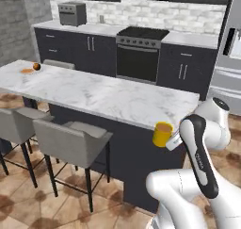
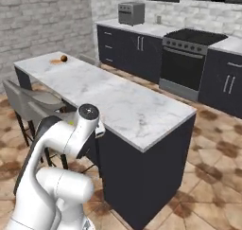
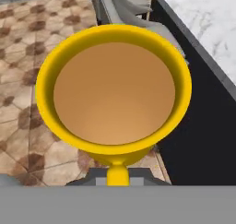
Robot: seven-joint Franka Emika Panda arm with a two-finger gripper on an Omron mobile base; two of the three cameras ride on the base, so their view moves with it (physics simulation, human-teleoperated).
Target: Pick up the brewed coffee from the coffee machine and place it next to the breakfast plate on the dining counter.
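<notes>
The brewed coffee, a bright yellow mug [image 1: 162, 134] full of brown liquid, hangs in the air beside the near long edge of the dining counter [image 1: 108, 94], just below its marble top. My gripper [image 1: 171, 142] is shut on the mug's handle side. In the hand view the mug [image 3: 115, 89] sits close up, its handle [image 3: 117, 174] pointing down toward the fingers. The breakfast plate [image 1: 28, 70] with a brown ball lies at the far left end of the counter, also seen as the plate [image 2: 56, 61] in the right base view. The coffee machine is out of view.
Two grey chairs [image 1: 70, 138] stand along the counter's near side, left of the mug. Behind the island run the black wall cabinets, an oven [image 1: 139, 53] and a boxy toaster [image 1: 72, 13]. A fridge [image 1: 230, 49] is at the right. Tiled floor [image 3: 27, 80] lies below the mug.
</notes>
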